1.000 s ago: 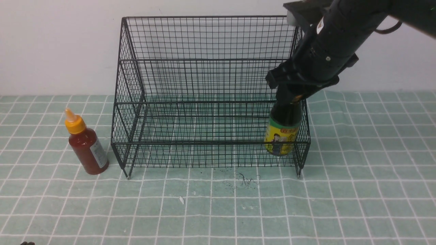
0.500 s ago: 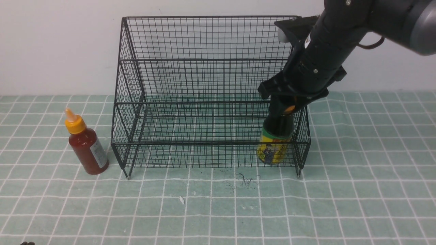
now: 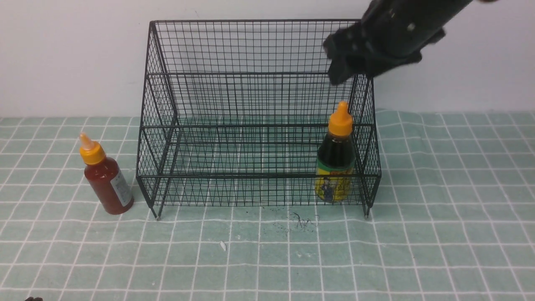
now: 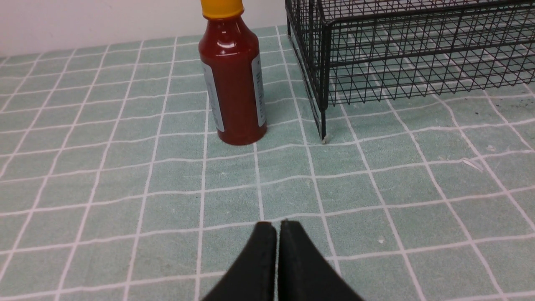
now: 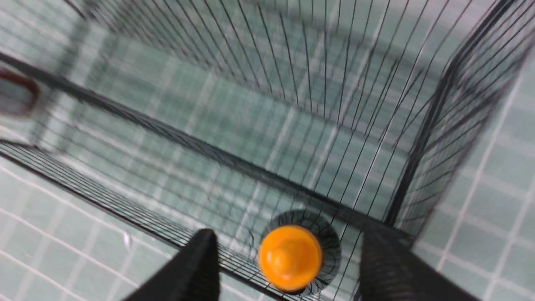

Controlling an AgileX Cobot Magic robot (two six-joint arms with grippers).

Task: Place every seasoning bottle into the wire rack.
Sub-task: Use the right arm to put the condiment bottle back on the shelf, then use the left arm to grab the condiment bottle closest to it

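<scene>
Right gripper (image 3: 350, 74) lifted off dark-sauce bottle (image 3: 335, 167), jaws wide, empty; bottle inside wire rack (image 3: 250, 75), 3 o'clock end. Left gripper (image 4: 278, 228): jaws closed, empty.

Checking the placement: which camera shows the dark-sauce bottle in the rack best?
The front view: the dark-sauce bottle stands upright inside the wire rack, at its right end, cap to label visible. The right wrist view shows only its orange cap from above, blurred; the left wrist view misses it.
</scene>
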